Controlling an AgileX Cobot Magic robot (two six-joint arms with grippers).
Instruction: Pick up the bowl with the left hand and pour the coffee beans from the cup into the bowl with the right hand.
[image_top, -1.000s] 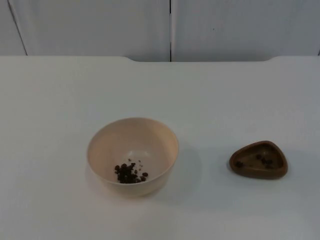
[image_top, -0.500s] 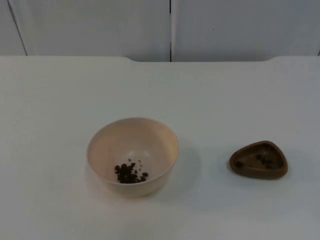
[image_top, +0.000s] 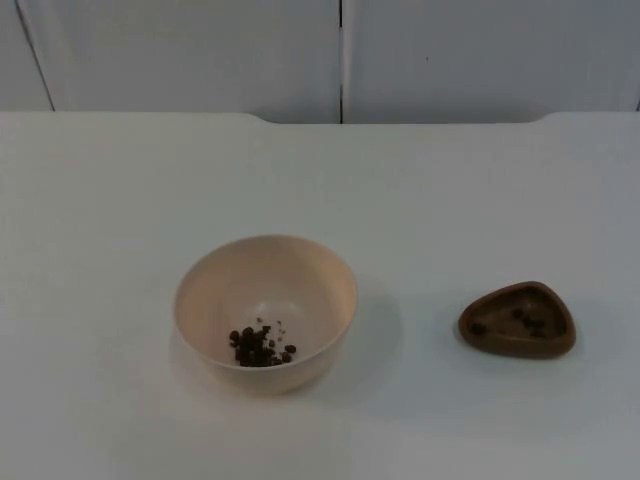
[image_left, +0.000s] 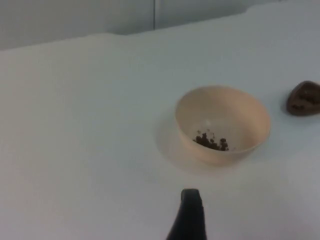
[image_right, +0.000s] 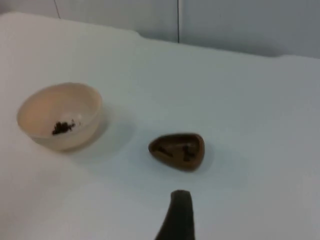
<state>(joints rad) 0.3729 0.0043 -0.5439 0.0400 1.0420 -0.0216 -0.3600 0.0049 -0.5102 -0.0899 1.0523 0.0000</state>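
Note:
A cream bowl (image_top: 265, 310) stands upright on the white table, left of centre, with a small heap of coffee beans (image_top: 259, 346) in its bottom. To its right sits a low brown three-cornered cup (image_top: 517, 319) holding a few beans. My left gripper (image_left: 187, 216) hovers over the table a short way back from the bowl (image_left: 222, 124), touching nothing. My right gripper (image_right: 176, 215) hangs a little short of the cup (image_right: 177, 150), also clear of it, with the bowl (image_right: 60, 115) off to one side.
The white table (image_top: 450, 200) runs back to the grey partition wall (image_top: 340, 55), which has a dark vertical seam. Bare surface lies all around the bowl and the cup.

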